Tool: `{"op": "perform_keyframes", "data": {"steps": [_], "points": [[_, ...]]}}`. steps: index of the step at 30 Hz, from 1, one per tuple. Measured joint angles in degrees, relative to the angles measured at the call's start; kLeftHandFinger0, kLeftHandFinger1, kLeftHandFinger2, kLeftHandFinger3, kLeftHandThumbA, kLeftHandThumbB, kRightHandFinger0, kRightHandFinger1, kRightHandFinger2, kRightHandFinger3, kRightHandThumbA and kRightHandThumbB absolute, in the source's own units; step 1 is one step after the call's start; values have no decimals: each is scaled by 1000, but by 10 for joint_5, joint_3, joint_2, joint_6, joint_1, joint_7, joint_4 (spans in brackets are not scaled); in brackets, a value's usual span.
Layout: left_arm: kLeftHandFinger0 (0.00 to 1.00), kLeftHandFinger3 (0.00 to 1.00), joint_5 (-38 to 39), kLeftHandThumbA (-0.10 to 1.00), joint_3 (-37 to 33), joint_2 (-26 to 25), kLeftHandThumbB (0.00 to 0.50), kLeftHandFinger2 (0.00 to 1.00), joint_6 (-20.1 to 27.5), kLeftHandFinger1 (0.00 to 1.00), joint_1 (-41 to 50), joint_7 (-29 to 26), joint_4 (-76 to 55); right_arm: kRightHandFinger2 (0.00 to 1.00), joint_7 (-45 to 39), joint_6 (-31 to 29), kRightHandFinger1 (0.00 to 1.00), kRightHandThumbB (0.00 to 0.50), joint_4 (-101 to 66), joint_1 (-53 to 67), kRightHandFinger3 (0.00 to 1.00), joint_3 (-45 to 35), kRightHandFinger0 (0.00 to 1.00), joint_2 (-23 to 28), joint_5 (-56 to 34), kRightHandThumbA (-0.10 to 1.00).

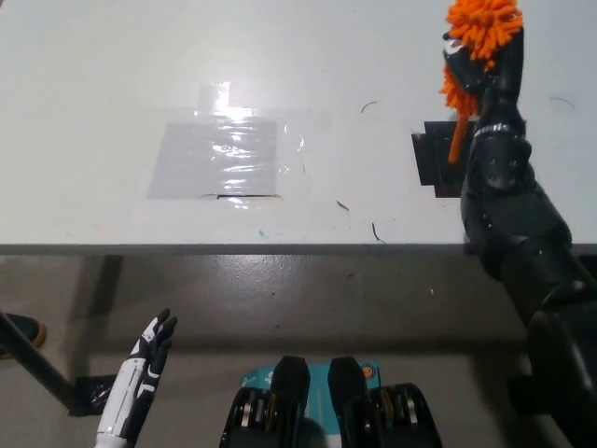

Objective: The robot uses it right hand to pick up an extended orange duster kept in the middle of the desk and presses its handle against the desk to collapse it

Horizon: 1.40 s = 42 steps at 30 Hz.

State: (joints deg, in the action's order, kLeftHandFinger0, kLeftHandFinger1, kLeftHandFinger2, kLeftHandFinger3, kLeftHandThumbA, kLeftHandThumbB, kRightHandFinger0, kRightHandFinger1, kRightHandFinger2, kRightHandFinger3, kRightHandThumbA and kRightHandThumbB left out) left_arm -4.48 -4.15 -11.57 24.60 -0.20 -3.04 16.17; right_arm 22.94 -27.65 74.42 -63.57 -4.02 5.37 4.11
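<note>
My black right hand (485, 70) is raised over the right side of the white desk (93, 112), shut on the orange duster (478, 37). The duster's fluffy orange head sticks up above the hand near the picture's top. Its thin orange handle (456, 140) points down below the hand, ending over a black patch (438, 159) on the desk; whether the tip touches it I cannot tell. My white left hand (149, 359) hangs at the lower left, below the desk's edge, fingers apart and holding nothing.
A taped clear plastic sheet (219, 159) lies flat on the desk's middle left. The desk's front edge (233, 248) runs across the picture, with grey floor (373, 299) below it. A dark metal leg (37, 373) slants at the far lower left.
</note>
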Motion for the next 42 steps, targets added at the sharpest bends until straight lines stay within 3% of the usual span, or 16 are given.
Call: {"op": "perform_keyframes", "data": {"steps": [5,8,12,15,17,21,24,25,28,31,33,38,39,40,41,42], "points": [[1000,1000,-1,1000,-1,-1,500,1000,0,1000,0,-4,0,417,-4,-11,111,133,2,10,253,32,0,-10,10,-100],[1000,1000,0,1000,-1,-1,500,1000,0,1000,0,-4,0,298,-6,-12,27,137,2,15,157,48,0,-16,15,-100],[1000,1000,-1,1000,-2,-1,500,1000,0,1000,0,-4,0,312,-13,-16,42,116,2,24,135,59,0,-23,20,-100],[1000,1000,-1,1000,-2,-1,500,1000,0,1000,0,-5,-1,450,-19,-22,153,102,2,28,345,55,0,-24,20,-100],[1000,1000,-1,1000,-2,-1,500,1000,0,1000,0,-5,-1,516,-20,-23,227,123,-1,29,363,54,0,-24,20,-100],[1000,1000,-2,1000,-2,-1,500,1000,0,1000,0,-6,-1,468,-9,-23,163,130,-35,37,349,67,0,-17,33,-100],[1000,1000,-3,1000,-2,-1,500,1000,0,1000,5,-8,-1,533,-6,-17,179,179,-79,50,462,90,0,-3,52,-100],[1000,1000,-3,1000,-2,-1,500,1000,0,1000,7,-8,-1,524,-6,-16,180,182,-87,50,459,95,0,2,58,-100],[1000,1000,-2,1000,-2,-1,500,1000,0,1000,12,-9,-1,431,-7,-6,173,188,-101,48,311,122,0,26,76,-100],[1000,1000,-2,1000,-2,-1,500,1000,0,1000,12,-9,0,437,-8,1,168,195,-98,37,335,138,0,49,94,-100],[1000,1000,0,1000,-2,-1,500,1000,0,1000,12,-9,-1,393,-10,8,96,202,-98,27,295,148,0,60,105,-100],[1000,1000,1,1000,-2,-1,500,1000,0,1000,14,-9,-1,470,-16,32,102,185,-99,9,405,183,0,90,137,-100],[1000,1000,1,1000,-2,-1,500,1000,0,1000,14,-9,-1,584,-16,35,194,159,-99,8,550,187,0,92,141,-100],[1000,1000,1,1000,-2,-1,500,1000,0,1000,15,-9,-1,616,-15,41,236,154,-98,7,629,199,0,95,151,-100],[1000,1000,2,1000,-2,-1,500,1000,0,1000,15,-9,-1,646,-16,45,270,173,-98,7,685,208,0,97,159,-100],[1000,1000,2,1000,-2,-1,500,1000,0,1000,15,-8,-1,631,-16,53,293,193,-98,7,671,221,0,98,170,-100]]}}
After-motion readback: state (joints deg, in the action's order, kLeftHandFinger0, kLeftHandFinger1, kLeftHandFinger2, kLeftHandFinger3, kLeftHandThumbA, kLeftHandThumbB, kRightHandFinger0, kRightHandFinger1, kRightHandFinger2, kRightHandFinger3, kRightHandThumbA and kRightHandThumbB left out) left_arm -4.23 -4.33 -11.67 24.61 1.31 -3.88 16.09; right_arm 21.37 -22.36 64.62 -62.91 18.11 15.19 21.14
